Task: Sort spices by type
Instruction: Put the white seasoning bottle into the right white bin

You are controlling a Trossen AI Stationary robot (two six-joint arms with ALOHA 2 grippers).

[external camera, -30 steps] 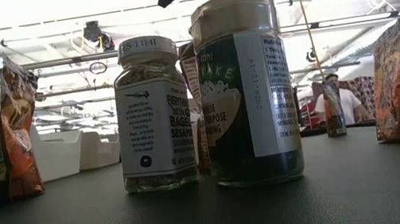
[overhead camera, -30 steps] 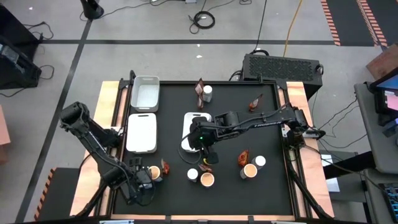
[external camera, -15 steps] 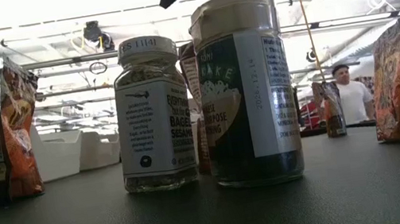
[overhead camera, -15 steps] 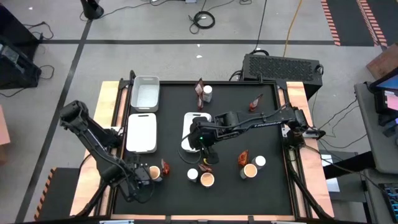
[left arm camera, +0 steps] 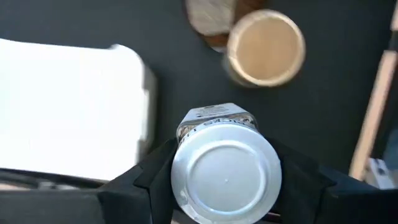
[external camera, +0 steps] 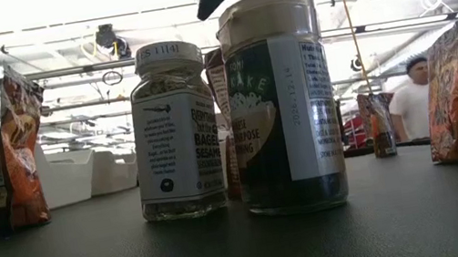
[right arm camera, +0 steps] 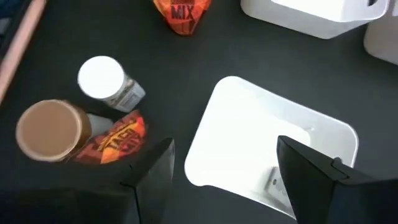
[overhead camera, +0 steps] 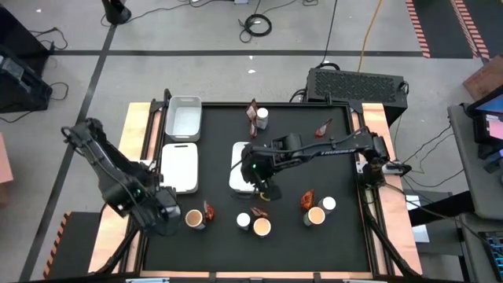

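I have the left gripper [left arm camera: 225, 186] clamped on a white-capped jar [left arm camera: 225, 175], one finger on each side of its body. Against the high view a second ago, that arm has pulled up and back from the near-left cluster, so the jar now hangs off the black tabletop with the gripper. Ahead of the gripper a tan-lidded tub [left arm camera: 266, 47] stands alone with a packet tucked behind it, and to one side lies the near-left white tray [left arm camera: 68, 106], just beside the gripper in the wrist view. I judge the pick done, and the jar now needs carrying to whichever tray takes jars.

The right gripper [right arm camera: 224, 168] has barely moved: half a second ago it was already over the middle white tray, and now it is still there. Its fingers stand apart with nothing between them. Beside this gripper, off the tray's edge, I see another white-capped jar [right arm camera: 102, 79], a tan-lidded tub [right arm camera: 48, 129] and an orange-red packet [right arm camera: 115, 142] bunched together, with a second packet [right arm camera: 183, 14] farther off.

The trays look bare from above but for a jar in the middle one, so I judge the sorting barely begun, with most of the spices standing loose on the table.
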